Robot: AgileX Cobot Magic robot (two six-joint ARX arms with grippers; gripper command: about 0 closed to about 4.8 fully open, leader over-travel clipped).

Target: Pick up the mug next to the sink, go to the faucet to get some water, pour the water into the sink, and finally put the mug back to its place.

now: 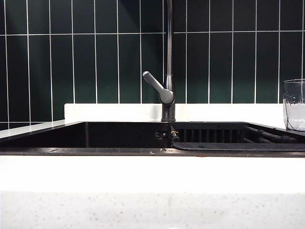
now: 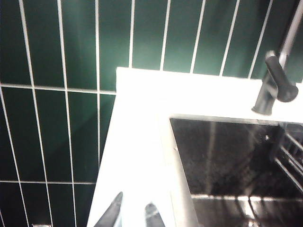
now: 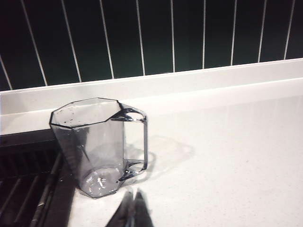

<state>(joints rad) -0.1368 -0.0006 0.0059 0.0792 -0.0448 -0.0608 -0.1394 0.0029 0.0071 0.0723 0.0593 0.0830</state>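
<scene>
The sink (image 1: 128, 136) is sitting black and deep in the white countertop (image 1: 152, 210), one of it, with one faucet (image 1: 167, 62) standing at its back rim. One mug (image 3: 97, 146) is standing upright on the counter right at the sink's right-hand edge, looking empty. It's looking light, rigid and slick, probably brittle too, so I'm guessing a pinch over the rim and wall, or on the thin handle facing away from the sink, is the safest hold. Two grippers: the right gripper (image 3: 131, 210) is hanging just short of the mug with fingers pressed together, and the left gripper (image 2: 130, 215) is hovering over the counter left of the sink, fingers slightly apart, holding nothing.
</scene>
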